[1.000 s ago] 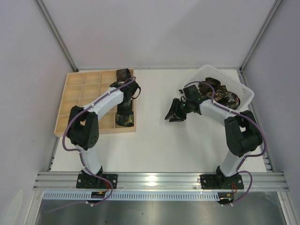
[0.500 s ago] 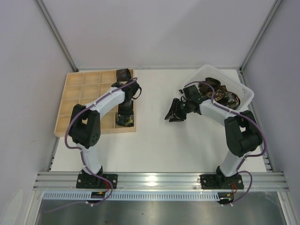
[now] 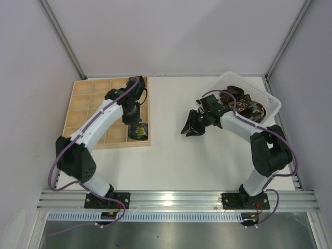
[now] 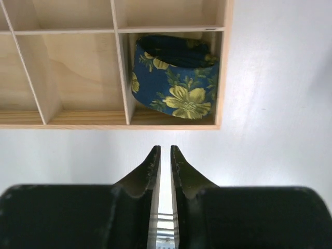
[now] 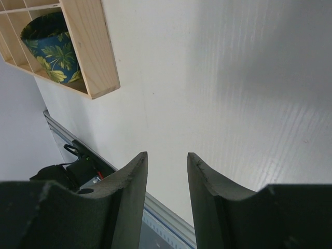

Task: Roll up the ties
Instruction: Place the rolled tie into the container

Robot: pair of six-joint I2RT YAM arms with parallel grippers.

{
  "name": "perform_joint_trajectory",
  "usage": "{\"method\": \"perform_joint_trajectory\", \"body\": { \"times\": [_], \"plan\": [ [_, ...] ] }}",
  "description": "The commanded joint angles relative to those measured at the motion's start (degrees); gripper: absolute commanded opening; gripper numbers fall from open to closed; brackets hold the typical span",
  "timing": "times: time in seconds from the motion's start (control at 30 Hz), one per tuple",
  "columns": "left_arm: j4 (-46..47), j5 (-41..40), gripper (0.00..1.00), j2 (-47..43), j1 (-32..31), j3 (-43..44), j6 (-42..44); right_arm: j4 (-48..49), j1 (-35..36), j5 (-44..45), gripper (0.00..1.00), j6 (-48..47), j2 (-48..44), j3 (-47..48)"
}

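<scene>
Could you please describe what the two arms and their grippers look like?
The left arm and right arm both have white links between bulky black joint housings, with a purple cable looping alongside each. The left gripper and right gripper each end in two black, curved, tapering fingers.

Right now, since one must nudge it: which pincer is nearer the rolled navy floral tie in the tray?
Left. The left pincer hangs close over the navy tie; the right pincer is over the table, past the right edge of the tray.
</scene>
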Motion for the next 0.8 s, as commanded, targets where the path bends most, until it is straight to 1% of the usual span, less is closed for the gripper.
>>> {"method": "perform_joint_trajectory", "body": {
  "times": [0.0, 0.03, 0.07, 0.1, 0.13, 0.17, 0.2, 0.23, 0.27, 0.3, 0.33, 0.37, 0.43, 0.5, 0.57, 0.6, 0.7, 0.73, 0.77],
  "plan": [
    [2.0, 2.2, 0.18, -14.7, 0.3, -1.6, -3.5, -3.3, 1.7, 2.7, 0.42, -1.2, -7.2, 1.1],
    [5.3, 4.4, 0.2, -18.9, 0.3, -3.6, -4.4, -5.0, 2.1, 3.8, 0.43, -1.4, -8.8, 0.3],
    [7.4, 6.2, 0.24, -23.1, 0.3, -8.6, -5.1, -5.6, 2.7, 4.7, 0.43, -1.4, -10.3, -0.4],
    [9.9, 7.9, 0.3, -27.2, 0.3, -11.6, -6.7, -6.2, 4.0, 5.7, 0.44, -1.2, -14.6, -1.6],
    [14.9, 8.9, 0.44, -36.7, 0.3, -15.0, -7.8, -6.8, 4.8, 7.5, 0.45, -1.0, -16.8, -4.3],
    [16.8, 11.3, 0.47, -40.9, 0.2, -21.4, -9.4, -6.9, 5.6, 8.7, 0.48, -0.6, -19.5, -6.1],
    [18.6, 12.2, 0.48, -45.7, 0.3, -24.9, -12.2, -6.7, 6.5, 10.0, 0.5, 0.9, -24.2, -7.9],
    [21.0, 12.5, 0.55, -53.3, 0.3, -28.0, -13.4, -5.5, 8.6, 12.5, 0.54, 1.5, -27.0, -9.6],
    [21.7, 14.4, 0.61, -57.2, 0.3, -33.1, -14.5, -4.9, 9.9, 14.7, 0.63, 2.3, -29.3, -13.3],
    [22.1, 15.0, 0.66, -60.3, 0.3, -35.5, -16.0, -4.6, 11.9, 18.1, 0.72, 3.2, -31.7, -14.8],
    [21.6, 15.3, 0.76, -62.9, 0.3, -37.3, -16.9, -4.0, 15.8, 25.2, 0.85, 4.9, -36.1, -16.5],
    [21.0, 15.7, 0.85, -67.9, 0.3, -40.5, -18.4, -3.9, 17.9, 28.6, 0.99, 6.1, -37.8, -18.9],
    [19.5, 16.5, 1.0, -71.9, 0.3, -43.0, -19.1, -4.5, 20.6, 36.9, 1.0, 9.9, -41.8, -21.3],
    [18.8, 17.9, 1.0, -76.5, 0.3, -45.9, -20.5, -5.0, 21.7, 37.7, 1.0, 11.3, -43.7, -24.2],
    [18.1, 17.9, 1.0, -79.2, 0.3, -48.2, -21.1, -5.4, 21.8, 38.0, 1.0, 13.4, -46.0, -25.7],
    [17.9, 17.8, 1.0, -81.9, 0.3, -48.8, -21.6, -5.3, 22.0, 37.8, 1.0, 13.7, -46.9, -26.4],
    [14.8, 15.1, 1.0, -85.4, 0.3, -50.2, -24.1, -3.2, 23.1, 38.9, 1.0, 15.7, -51.5, -30.1],
    [12.4, 13.2, 1.0, -86.4, 0.3, -50.3, -25.2, -2.6, 23.5, 40.2, 1.0, 16.3, -53.0, -31.6],
    [11.9, 13.1, 1.0, -87.4, 0.3, -50.9, -25.4, -1.7, 24.3, 40.9, 1.0, 16.3, -54.7, -32.6]
  ]
}}
